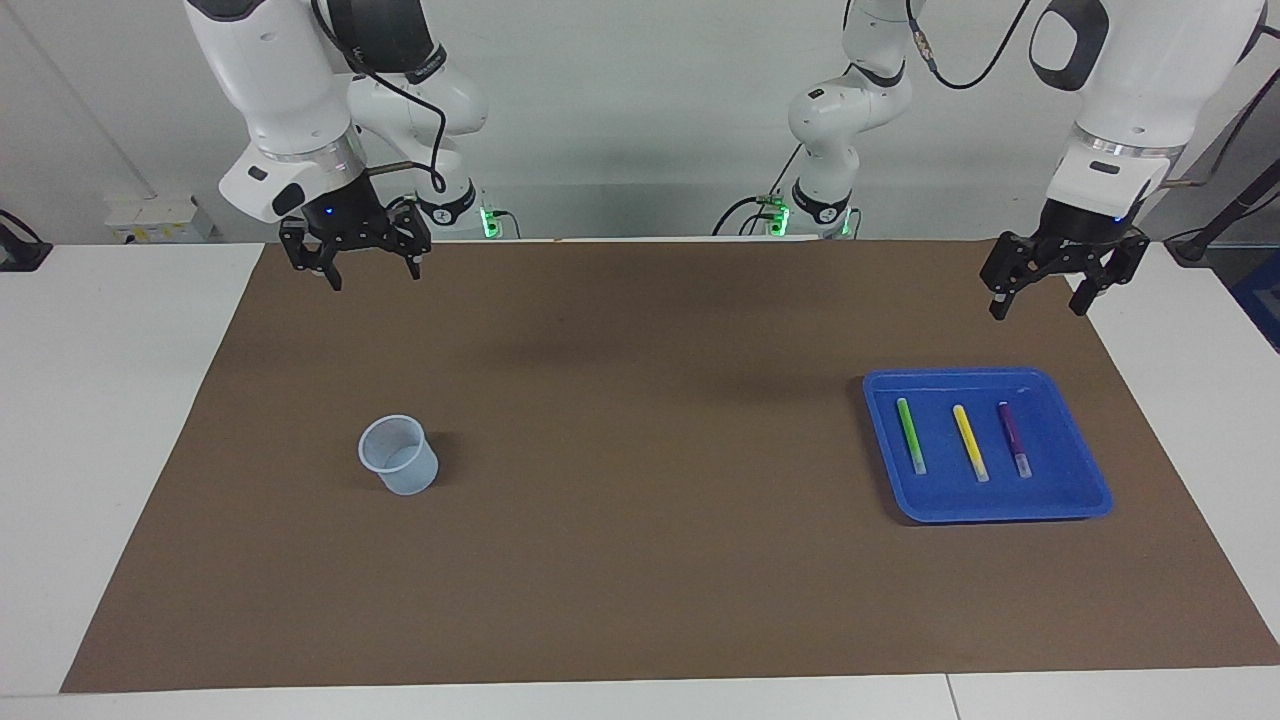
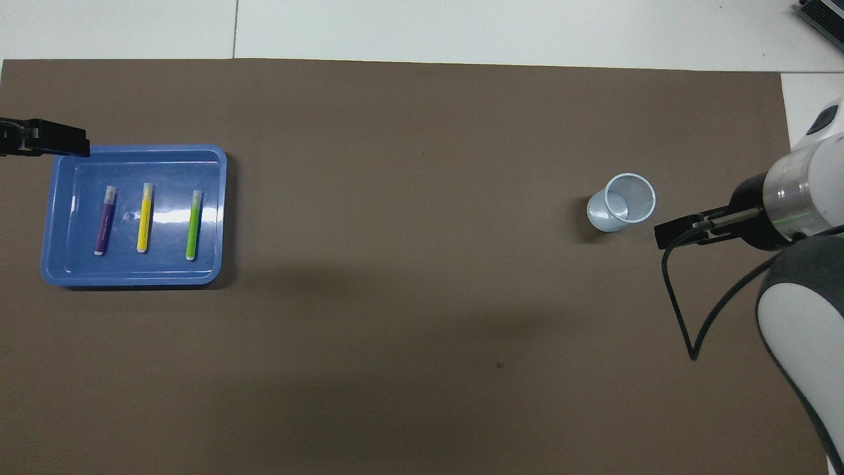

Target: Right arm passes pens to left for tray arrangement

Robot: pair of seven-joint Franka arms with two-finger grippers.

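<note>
All 3 pens (image 1: 964, 442) are laid in the tray (image 1: 1090, 480); nothing is left. The left gripper (image 1: 1036, 298) and right gripper (image 1: 374, 271) are raised, spread, empty.

Both arms hang raised near their own ends of the table, the left gripper (image 1: 1062, 283) and right gripper (image 1: 355, 262) pointing down, jaws spread apart.

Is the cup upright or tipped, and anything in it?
Upright and empty. The cup stands on its base on the brown mat, mouth up; the overhead view looks straight into it and shows only its bare bottom.
</note>
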